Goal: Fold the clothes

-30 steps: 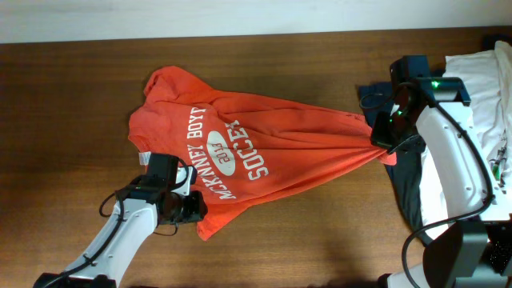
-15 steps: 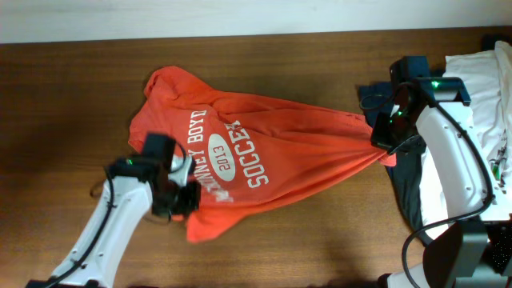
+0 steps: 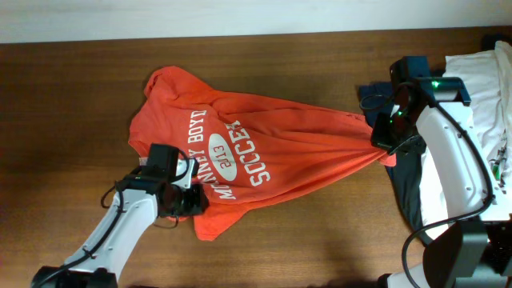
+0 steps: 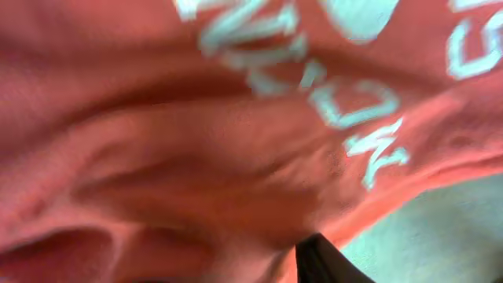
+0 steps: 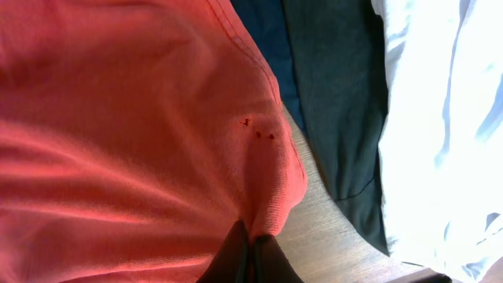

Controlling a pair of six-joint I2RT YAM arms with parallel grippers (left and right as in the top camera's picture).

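T-shirt (image 3: 240, 156): orange-red, spread across the middle of the tabletop (image 3: 64, 96), print side up, white lettering running on a diagonal. The cloth is drawn into long taut folds toward its right end.

Right hand (image 3: 376, 146): pinched tight on the bunched right end of the shirt. In the wrist view the cloth gathers between the closed fingertips (image 5: 236, 253).

Left hand (image 3: 188, 200): at the shirt's lower-left edge, just below the lettering, open over the fabric. Its wrist view is filled with blurred red cloth, with one dark finger (image 4: 318, 263) showing at the bottom.

Dark navy garment (image 3: 408, 188) lies under the right arm. White garment (image 3: 484, 72) is beside it at the tabletop's right edge.
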